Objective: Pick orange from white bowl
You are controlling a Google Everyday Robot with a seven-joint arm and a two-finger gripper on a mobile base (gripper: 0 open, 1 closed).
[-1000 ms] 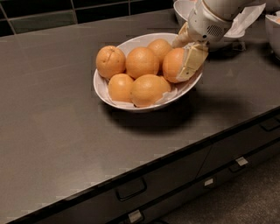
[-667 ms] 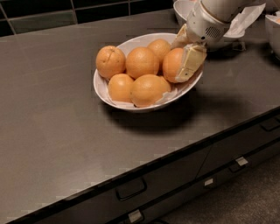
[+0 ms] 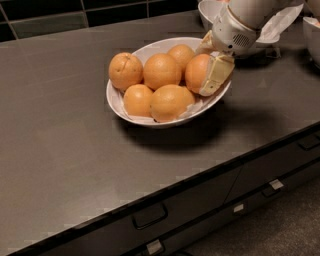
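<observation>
The white bowl [image 3: 120, 102] sits on the dark counter and holds several oranges on a paper liner. The orange [image 3: 195, 70] lies at the bowl's right side, against the rim. My gripper [image 3: 202, 71] reaches in from the upper right and is open around this orange. Its near cream finger [image 3: 216, 75] lies against the orange's right front, and the far finger [image 3: 205, 42] is behind it. The orange still rests in the bowl among the others. The paler dimpled orange [image 3: 125, 70] is at the bowl's far left.
A second white bowl [image 3: 210, 11] stands behind my arm at the back right, with white paper [image 3: 282, 22] beside it. Another bowl's rim [image 3: 312, 35] shows at the right edge. The counter's front edge [image 3: 200, 182] runs diagonally above drawers with handles. A dark tiled wall lies behind.
Almost nothing has moved. The near finger is still against the orange; the bowl and the other oranges are where they were.
</observation>
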